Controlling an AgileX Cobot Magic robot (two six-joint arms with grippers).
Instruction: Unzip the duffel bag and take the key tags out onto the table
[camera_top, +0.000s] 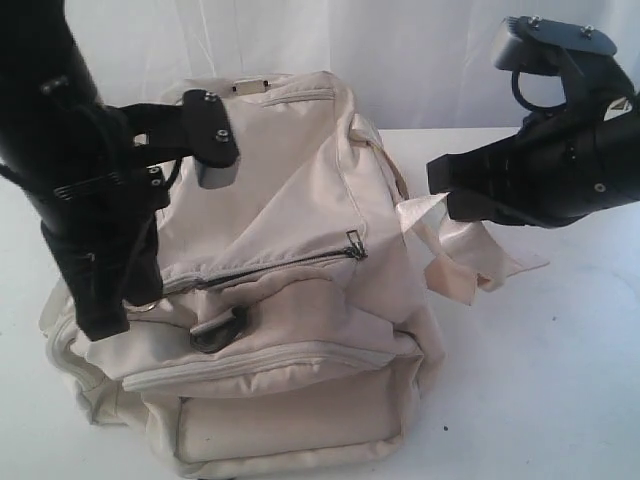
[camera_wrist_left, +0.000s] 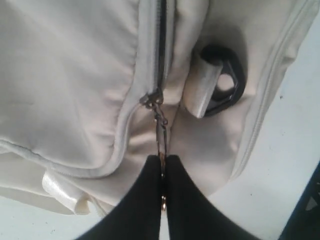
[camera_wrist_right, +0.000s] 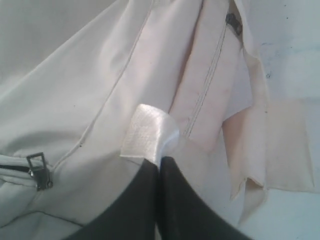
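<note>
The cream duffel bag (camera_top: 290, 200) lies on the white table (camera_top: 560, 380). My left gripper (camera_wrist_left: 162, 161) is shut on the metal zipper pull (camera_wrist_left: 161, 135), which hangs from the slider (camera_wrist_left: 150, 99) at the zip's left end. A dark zip line (camera_top: 270, 268) runs across the bag to a second metal pull (camera_top: 355, 244). The black D-ring (camera_wrist_left: 227, 85) sits next to the slider. My right gripper (camera_wrist_right: 160, 161) is shut on a shiny cream webbing strap (camera_wrist_right: 150, 131) at the bag's right side. The key tags are out of view.
Loose cream strap ends and fabric flaps (camera_top: 480, 262) trail onto the table right of the bag. A zipped front pocket (camera_top: 290, 420) faces the near edge. The left arm (camera_top: 70, 170) stands over the bag's left end, the right arm (camera_top: 560, 160) over the table.
</note>
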